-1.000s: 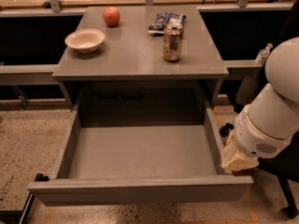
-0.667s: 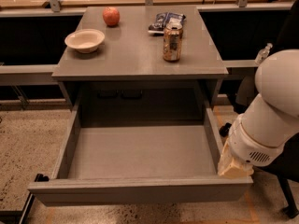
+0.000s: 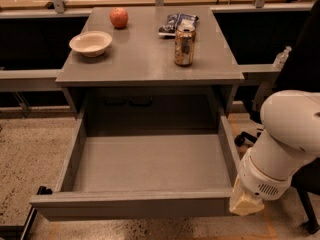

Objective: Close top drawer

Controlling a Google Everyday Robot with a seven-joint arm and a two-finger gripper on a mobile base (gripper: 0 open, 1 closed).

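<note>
- Grey top drawer stands pulled wide out, its front's end corner just beside the gripper.
- Gripper hangs low at that corner; open or closed, can't tell.
- Well beyond it, up on the tabletop: can, bowl, apple, packet.

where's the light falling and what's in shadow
Camera view: the grey tabletop is evenly lit, with sheen on the copper-coloured drink can; the wide matte grey top drawer has a lit tray, the recess behind it dark; the gripper, at the drawer's front right corner, sits below the bright white arm.
</note>
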